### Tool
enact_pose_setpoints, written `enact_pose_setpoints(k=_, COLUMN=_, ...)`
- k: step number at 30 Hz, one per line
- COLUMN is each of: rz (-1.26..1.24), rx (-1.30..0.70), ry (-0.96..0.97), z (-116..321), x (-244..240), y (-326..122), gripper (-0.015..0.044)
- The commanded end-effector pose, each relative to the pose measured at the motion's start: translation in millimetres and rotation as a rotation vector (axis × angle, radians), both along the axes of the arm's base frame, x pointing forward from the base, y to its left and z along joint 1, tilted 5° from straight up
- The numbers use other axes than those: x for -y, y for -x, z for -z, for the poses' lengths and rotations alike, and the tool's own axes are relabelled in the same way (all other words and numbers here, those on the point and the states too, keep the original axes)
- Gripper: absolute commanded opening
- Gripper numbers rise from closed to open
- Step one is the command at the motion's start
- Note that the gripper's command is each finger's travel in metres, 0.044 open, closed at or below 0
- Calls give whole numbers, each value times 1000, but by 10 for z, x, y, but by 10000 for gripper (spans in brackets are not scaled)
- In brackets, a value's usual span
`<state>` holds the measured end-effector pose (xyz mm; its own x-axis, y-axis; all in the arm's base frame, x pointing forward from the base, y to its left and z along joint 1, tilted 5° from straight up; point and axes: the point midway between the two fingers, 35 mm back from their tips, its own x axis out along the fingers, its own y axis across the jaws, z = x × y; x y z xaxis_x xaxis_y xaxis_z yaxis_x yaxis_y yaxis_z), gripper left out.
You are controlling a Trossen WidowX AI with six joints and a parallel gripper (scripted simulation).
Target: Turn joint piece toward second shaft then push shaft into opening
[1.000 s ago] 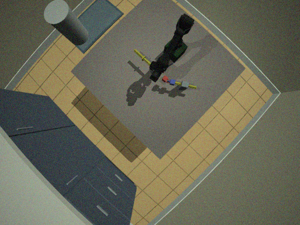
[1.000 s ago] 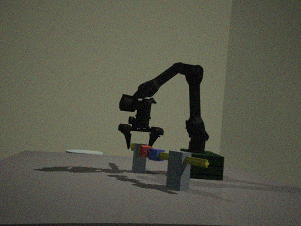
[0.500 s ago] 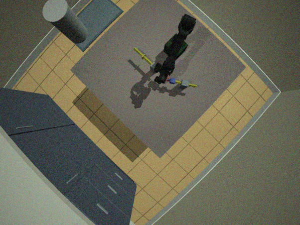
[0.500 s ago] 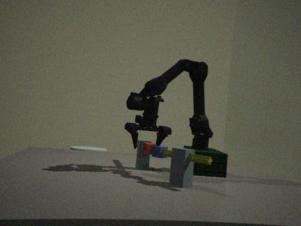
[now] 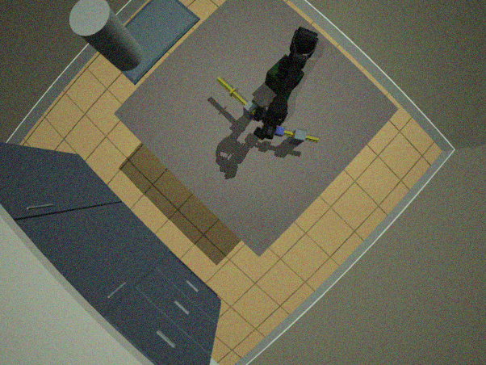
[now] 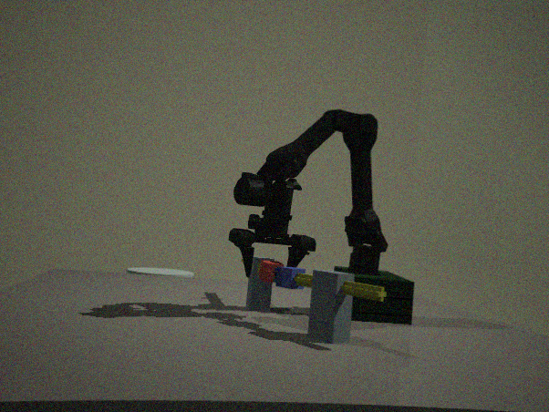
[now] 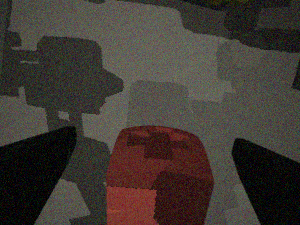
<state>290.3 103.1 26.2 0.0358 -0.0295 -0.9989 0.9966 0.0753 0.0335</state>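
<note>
The red joint piece (image 6: pixel 271 271) (image 7: pixel 131 204) sits at the end of a blue hinge piece (image 5: pixel 279 130) (image 6: pixel 290 277) on the first yellow shaft (image 5: pixel 312 139) (image 6: pixel 365 290), held in a grey block (image 5: pixel 299 135) (image 6: pixel 330 305). A dark cross-shaped opening shows in the red piece's upper face in the wrist view. The second yellow shaft (image 5: pixel 226 85) lies at an angle through the other grey block (image 5: pixel 250 106) (image 6: pixel 260 292). My gripper (image 6: pixel 271 271) (image 7: pixel 155 140) is open, a fingertip on each side of the red piece with gaps. In the top view the arm hides the red piece.
The arm's base stands by a dark green box (image 6: pixel 383 298). A pale round disc (image 6: pixel 160 272) lies far left in the exterior view. A grey cylinder (image 5: pixel 106 36) and blue cabinets (image 5: pixel 101 238) stand beyond the grey surface (image 5: pixel 258 210). The two grey blocks flank the gripper.
</note>
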Motion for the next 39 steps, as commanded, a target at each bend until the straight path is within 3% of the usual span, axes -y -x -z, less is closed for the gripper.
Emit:
enact_pose_setpoints(k=1, rz=5, rx=-7, ry=3, z=82, x=2, y=12, gripper=440)
enact_pose_setpoints(k=11, rz=5, rx=-7, ry=3, z=214, x=6, y=9, gripper=440)
enact_pose_setpoints(k=21, rz=5, rx=-7, ry=3, z=214, x=6, y=9, gripper=182)
enact_pose_setpoints(k=39, rz=5, rx=-7, ry=3, z=214, x=6, y=9, gripper=182)
